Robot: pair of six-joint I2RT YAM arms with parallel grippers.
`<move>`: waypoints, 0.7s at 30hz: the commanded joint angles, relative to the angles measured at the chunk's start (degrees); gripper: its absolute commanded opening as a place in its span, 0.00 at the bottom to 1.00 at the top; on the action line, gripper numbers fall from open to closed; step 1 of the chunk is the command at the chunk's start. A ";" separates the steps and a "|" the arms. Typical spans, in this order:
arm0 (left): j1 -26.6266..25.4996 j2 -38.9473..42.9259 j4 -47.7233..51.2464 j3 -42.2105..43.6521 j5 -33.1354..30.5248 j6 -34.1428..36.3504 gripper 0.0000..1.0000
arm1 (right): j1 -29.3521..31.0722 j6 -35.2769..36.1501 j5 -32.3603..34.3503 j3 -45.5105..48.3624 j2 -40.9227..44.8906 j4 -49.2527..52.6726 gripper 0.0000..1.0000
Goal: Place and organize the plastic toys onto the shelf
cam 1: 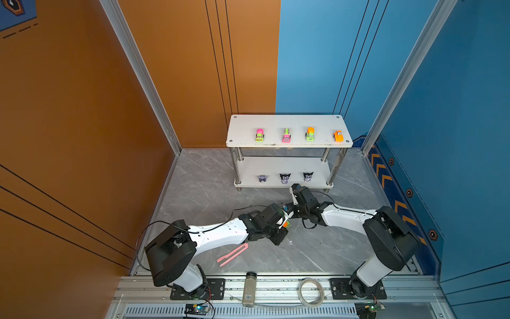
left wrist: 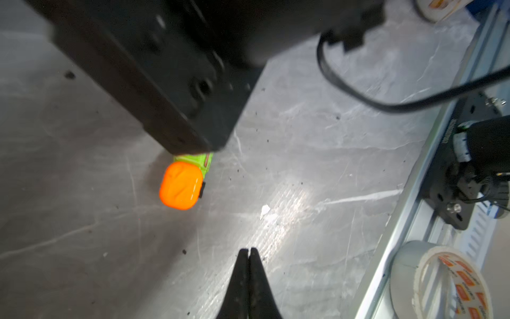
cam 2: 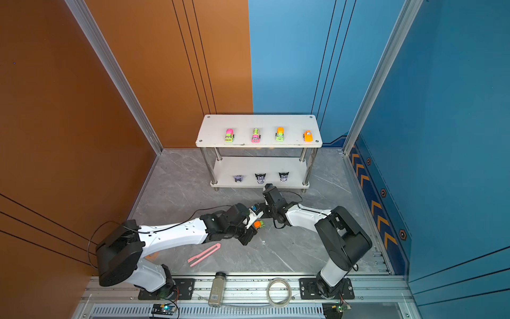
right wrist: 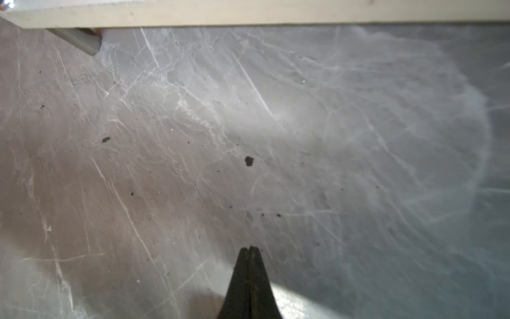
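Observation:
The white two-tier shelf [cam 1: 288,121] stands at the back. Several neon toy cars [cam 1: 286,135] line its top tier, and three purple-black figurines [cam 1: 285,178] stand on the lower tier. One orange and green car [cam 1: 286,224] [left wrist: 180,185] lies on the floor between the two wrists, partly under the right arm's black body. My left gripper [left wrist: 249,250] is shut and empty, its tips short of that car. My right gripper [cam 1: 294,187] [right wrist: 250,247] is shut and empty, pointing at the shelf's front edge [right wrist: 248,16] just above the floor.
A pink tweezers-like strip [cam 1: 232,254] lies on the floor under the left forearm. A grey bottle [cam 1: 249,290] and a tape roll [cam 1: 311,292] [left wrist: 438,281] rest on the front rail. A black cable [left wrist: 358,94] loops from the right wrist. A chrome shelf foot [right wrist: 80,41] stands nearby.

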State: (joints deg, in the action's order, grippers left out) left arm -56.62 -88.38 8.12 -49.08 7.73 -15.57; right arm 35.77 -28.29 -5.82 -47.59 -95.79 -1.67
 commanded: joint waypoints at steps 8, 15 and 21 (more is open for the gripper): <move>0.72 -7.45 -8.47 -1.81 5.14 -4.31 0.05 | 0.08 1.11 -5.61 -0.21 -2.64 -2.68 0.00; 4.26 -9.46 -7.44 -1.31 4.57 -4.53 0.05 | -0.09 0.15 -8.17 2.87 -2.51 -5.32 0.00; 7.36 -10.48 -8.40 -0.93 3.89 -5.32 0.05 | -0.18 -0.80 -8.99 4.65 -1.42 -6.41 0.00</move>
State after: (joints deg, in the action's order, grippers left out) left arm -51.31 -96.82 -1.78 -50.04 12.45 -19.40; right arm 35.57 -28.58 -12.75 -44.29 -98.21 -7.16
